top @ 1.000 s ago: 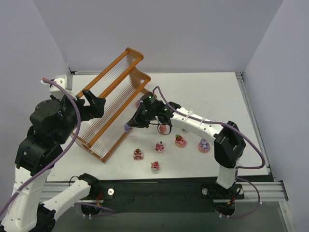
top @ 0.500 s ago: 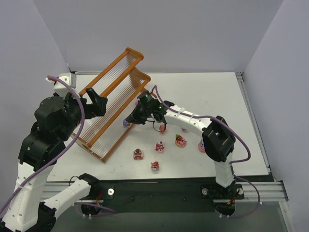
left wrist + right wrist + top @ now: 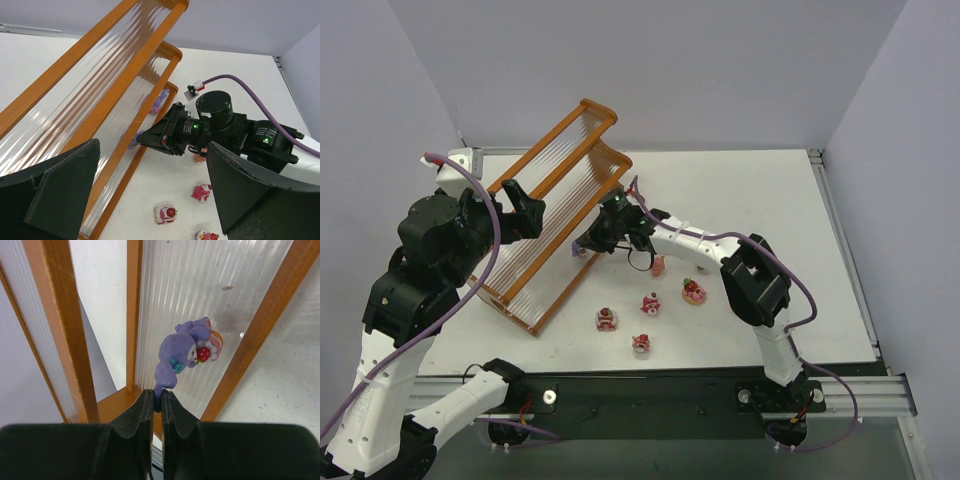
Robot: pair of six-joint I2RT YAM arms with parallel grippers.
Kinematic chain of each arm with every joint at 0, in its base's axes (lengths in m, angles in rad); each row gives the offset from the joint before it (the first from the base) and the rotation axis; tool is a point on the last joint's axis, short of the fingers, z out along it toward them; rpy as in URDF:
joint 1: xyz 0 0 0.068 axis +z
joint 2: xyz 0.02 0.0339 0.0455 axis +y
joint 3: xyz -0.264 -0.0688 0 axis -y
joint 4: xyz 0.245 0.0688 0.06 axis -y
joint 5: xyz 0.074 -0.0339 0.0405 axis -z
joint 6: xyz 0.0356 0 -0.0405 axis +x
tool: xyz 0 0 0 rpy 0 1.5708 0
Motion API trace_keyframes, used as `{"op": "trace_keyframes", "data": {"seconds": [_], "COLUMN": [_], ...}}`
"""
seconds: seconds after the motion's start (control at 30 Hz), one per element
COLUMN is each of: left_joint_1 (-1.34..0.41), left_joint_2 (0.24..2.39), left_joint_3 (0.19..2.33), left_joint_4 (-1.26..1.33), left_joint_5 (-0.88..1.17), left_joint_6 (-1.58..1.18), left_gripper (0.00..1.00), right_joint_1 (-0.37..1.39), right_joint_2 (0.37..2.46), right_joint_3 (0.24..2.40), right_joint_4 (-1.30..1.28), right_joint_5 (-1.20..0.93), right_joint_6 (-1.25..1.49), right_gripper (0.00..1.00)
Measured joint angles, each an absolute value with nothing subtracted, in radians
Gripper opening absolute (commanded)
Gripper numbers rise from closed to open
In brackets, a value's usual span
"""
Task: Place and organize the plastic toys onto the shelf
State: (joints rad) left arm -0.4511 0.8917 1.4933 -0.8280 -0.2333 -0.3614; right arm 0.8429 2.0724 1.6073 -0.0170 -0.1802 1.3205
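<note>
Right gripper (image 3: 156, 401): clenched on a thin tip of the purple bunny (image 3: 182, 357), over a ribbed tier of the shelf (image 3: 265, 315).
Left gripper (image 3: 523, 211): spread wide, empty, beside the shelf.
Risk: slight pinch; the bunny may twist or topple on release.
Views: right wrist shows the grip; top shows loose toys (image 3: 650, 303).

The right tool (image 3: 157, 399) hides the purple bunny's (image 3: 181, 354) tip.

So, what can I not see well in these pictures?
Top view: purple bunny mostly hidden under the right gripper; one pink toy partly behind the right arm.
Left wrist view: a toy cut by the bottom edge.
Right wrist view: bunny's lower end hidden between gripper fingers.
</note>
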Motion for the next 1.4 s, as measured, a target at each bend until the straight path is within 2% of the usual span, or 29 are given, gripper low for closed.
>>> {"op": "trace_keyframes", "data": {"seconds": [0.67,0.8,0.87,1.07,1.17,1.4], "left_joint_1": [-0.451,-0.451,-0.451,-0.451,-0.451,-0.451], "left_joint_2": [0.892,0.891,0.89,0.888,0.886,0.884], "left_joint_3": [1.493,1.493,1.493,1.493,1.493,1.493], "left_joint_4": [-0.828,-0.828,-0.828,-0.828,-0.828,-0.828], "left_joint_5": [-0.233,-0.233,-0.233,-0.234,-0.233,-0.233], "left_joint_6": [-0.361,-0.361,-0.361,-0.361,-0.361,-0.361], "left_gripper": [0.97,0.97,0.97,0.97,0.97,0.97], "right_joint_1": [0.843,0.843,0.843,0.844,0.844,0.844], "right_joint_2": [2.138,2.14,2.14,2.14,2.14,2.14], "right_joint_3": [1.623,1.623,1.623,1.624,1.624,1.624], "right_joint_4": [0.003,0.004,0.004,0.012,0.029,0.05], "right_joint_5": [-0.18,-0.179,-0.179,-0.179,-0.181,-0.19], "right_joint_6": [1.38,1.395,1.403,1.418,1.423,1.439], "right_gripper": [0.01,0.1,0.21,0.39,0.43,0.46]}}
